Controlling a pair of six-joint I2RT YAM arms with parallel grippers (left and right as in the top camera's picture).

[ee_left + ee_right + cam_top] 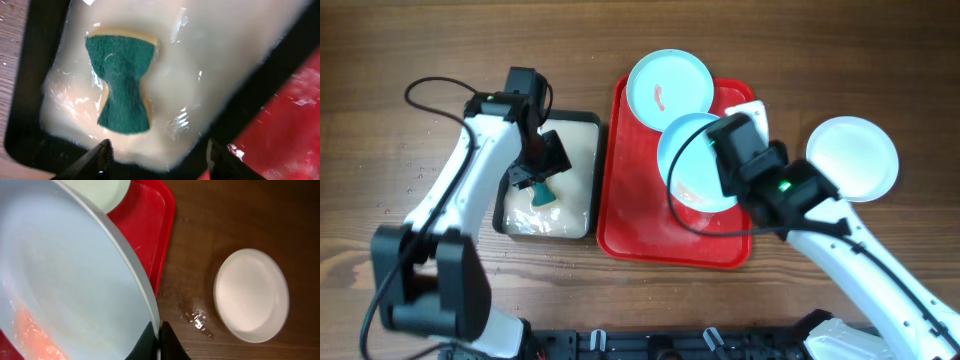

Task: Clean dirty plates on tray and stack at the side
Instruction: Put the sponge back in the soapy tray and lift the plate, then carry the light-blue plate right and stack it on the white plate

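Left tool released, fingers spread, hovering over green sponge in black-rimmed cream tray, left of red tray. Right tool clenched on rim of pale blue plate over red tray; red smear on it. Second pale blue plate at tray's far edge, smeared. White plate on surface at right, looks clean. Judging: one done, two left, no stack yet.

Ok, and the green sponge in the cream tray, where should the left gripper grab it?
Take the sponge at its narrow waist, coming straight down from above. It lies flat, green side up, in the cream tray, and its hourglass shape pinches in mid-length, so the open left gripper can probably close across the two long edges there without sliding off.
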